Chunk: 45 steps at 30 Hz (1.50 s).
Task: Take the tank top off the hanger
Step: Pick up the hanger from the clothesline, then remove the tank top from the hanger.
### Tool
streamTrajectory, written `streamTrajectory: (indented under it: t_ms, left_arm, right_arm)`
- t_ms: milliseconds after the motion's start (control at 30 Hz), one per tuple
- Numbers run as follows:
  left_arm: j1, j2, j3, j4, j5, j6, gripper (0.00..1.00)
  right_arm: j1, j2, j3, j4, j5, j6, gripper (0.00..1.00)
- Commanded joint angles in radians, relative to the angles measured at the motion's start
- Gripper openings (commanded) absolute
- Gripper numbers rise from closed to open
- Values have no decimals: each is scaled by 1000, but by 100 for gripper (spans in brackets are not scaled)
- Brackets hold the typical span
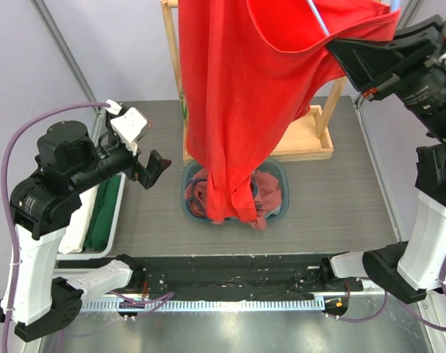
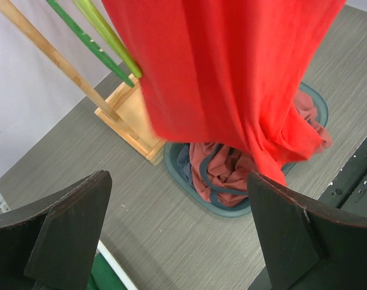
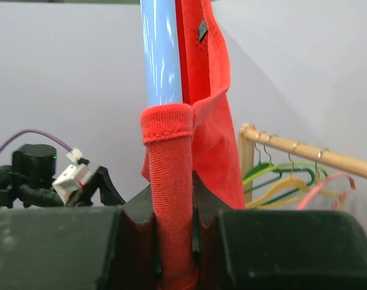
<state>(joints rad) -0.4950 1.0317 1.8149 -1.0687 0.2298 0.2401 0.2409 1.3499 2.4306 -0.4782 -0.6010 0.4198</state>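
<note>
Logged grey table (image 1: 340, 213) under everything; took the teal tub (image 1: 278, 170) at its middle as reference.

Saw red tank top (image 1: 237, 95) hanging straight above the tub, with its hem down inside, touching the reddish clothes heaped there, and its upper part pulled up and to the right of the tub.

Noted wooden rack (image 1: 311, 140) just behind the tub, with its base on the table and green hangers (image 2: 89, 41) on its rail.

Found white tray (image 1: 120, 209) well left of the tub, holding green cloth.

Found right gripper (image 1: 339, 50) high above and right of the tub, jaws pinched nearly together on a strap (image 3: 168, 181) of the tank top. Saw that strap wrapped round the blue hanger (image 3: 161, 54).

Found left gripper (image 1: 155, 169) just left of the tub and above the table, jaws spread wide, gripping nothing, clear of the cloth.
</note>
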Motion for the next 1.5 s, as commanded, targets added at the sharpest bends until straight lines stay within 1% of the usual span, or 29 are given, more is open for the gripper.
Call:
streamTrajectory:
  t_ms: [0, 100, 233, 467, 733, 1133, 1267, 1367, 1400, 1467]
  left_arm:
    - [7, -1, 4, 23, 22, -15, 100]
    - [10, -1, 11, 23, 22, -21, 100]
    - [16, -7, 14, 18, 31, -24, 100]
    - [21, -13, 6, 16, 39, -25, 100]
    - [24, 1, 12, 21, 45, -30, 100]
    - [29, 8, 11, 24, 45, -30, 100]
    - [29, -2, 1, 21, 46, -28, 100]
    - [30, -10, -3, 19, 43, -22, 100]
    - [29, -12, -8, 16, 42, -19, 100]
    - [30, -15, -8, 16, 40, -18, 100]
  right_arm:
    - [3, -17, 58, 308, -28, 106, 1]
    - [0, 14, 70, 374, -36, 158, 1]
    - [1, 41, 81, 375, -48, 162, 1]
    - [-2, 43, 18, 323, -33, 77, 1]
    - [0, 123, 130, 339, 6, 63, 1]
    - [-2, 117, 136, 345, 14, 51, 1]
    - [0, 97, 98, 319, -3, 42, 1]
    - [0, 52, 19, 282, -22, 13, 1]
    - [0, 37, -48, 273, -28, 5, 1]
    - [-2, -12, -106, 251, -28, -33, 1]
